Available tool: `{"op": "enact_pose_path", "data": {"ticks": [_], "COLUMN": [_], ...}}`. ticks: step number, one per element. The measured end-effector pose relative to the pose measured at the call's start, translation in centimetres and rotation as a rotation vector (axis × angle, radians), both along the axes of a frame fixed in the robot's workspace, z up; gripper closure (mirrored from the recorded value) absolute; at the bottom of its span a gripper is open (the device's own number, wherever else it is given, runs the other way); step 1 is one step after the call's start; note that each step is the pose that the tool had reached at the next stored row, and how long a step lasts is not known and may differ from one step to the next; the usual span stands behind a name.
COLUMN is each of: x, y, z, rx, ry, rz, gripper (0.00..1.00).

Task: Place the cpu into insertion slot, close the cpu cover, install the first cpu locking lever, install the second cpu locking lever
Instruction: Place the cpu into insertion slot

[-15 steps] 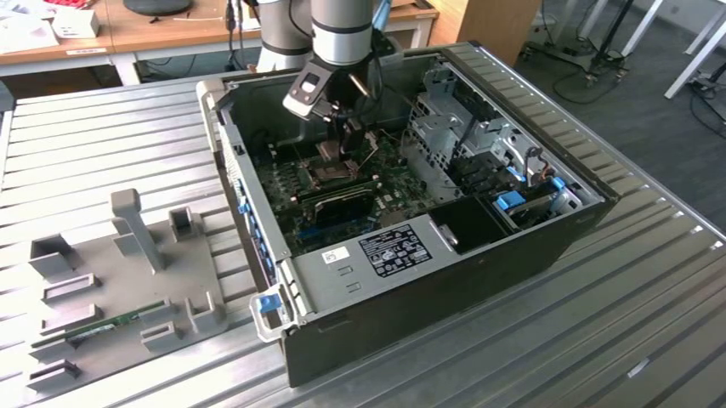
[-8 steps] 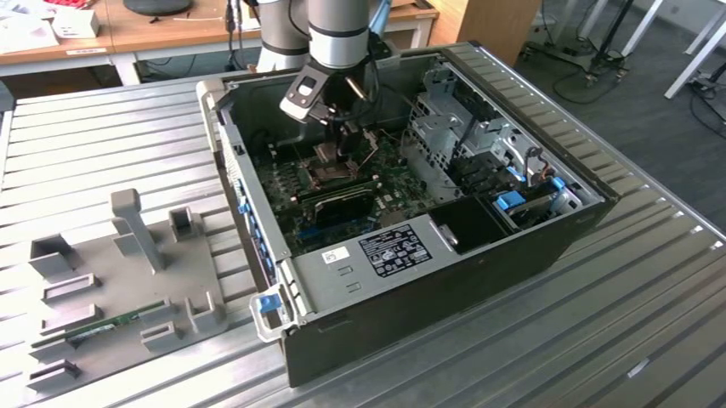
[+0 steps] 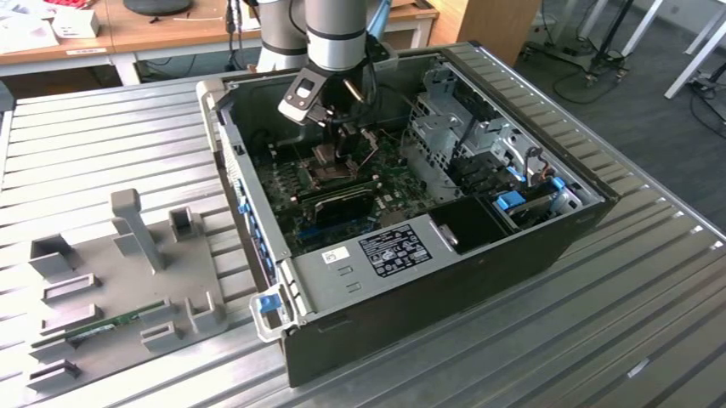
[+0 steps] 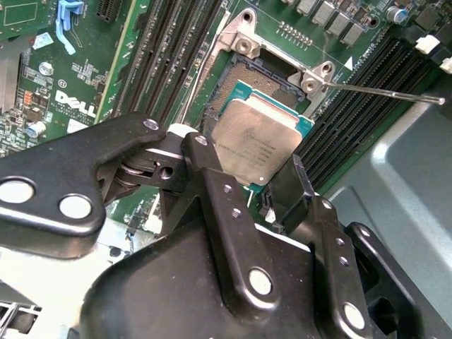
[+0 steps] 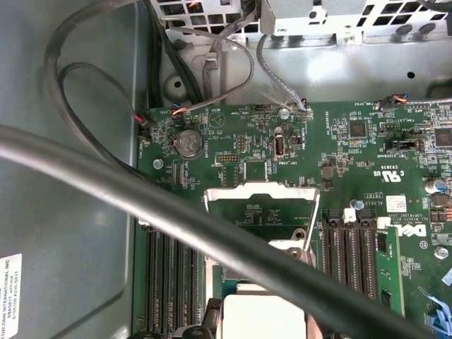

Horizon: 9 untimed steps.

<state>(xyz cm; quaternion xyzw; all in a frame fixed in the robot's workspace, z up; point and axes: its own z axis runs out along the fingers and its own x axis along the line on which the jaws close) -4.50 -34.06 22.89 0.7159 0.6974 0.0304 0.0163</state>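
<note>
The gripper is clamped on the cpu by two opposite edges, prob. so its underside is free. In the second wrist view the chip hangs partly over the insertion slot, not seated yet as far as I can judge. The cpu cover stands flipped up & the thin locking lever is swung aside, i.e. the socket, in the far part of the computer case, is open for the chip.

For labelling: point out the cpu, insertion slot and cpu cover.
silvery-tan square cpu (image 4: 258, 145): second wrist view, middle of its metal face.
dark square insertion slot (image 4: 244, 70): second wrist view, bare pin field.
thin silvery cpu cover (image 5: 261, 189): first wrist view, bar of its frame.
</note>
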Motion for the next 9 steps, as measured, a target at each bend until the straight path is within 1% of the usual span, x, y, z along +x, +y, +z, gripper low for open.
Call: {"op": "enact_pose_path", "data": {"ticks": [5, 9], "x": [0.0, 0.0], "y": [0.01, 0.01], "z": [-0.09, -0.47], "rx": [-0.0001, -0.0002], "ry": [0.0007, 0.0018], "rz": [0.003, 0.003], "gripper": [0.46, 0.46]}}
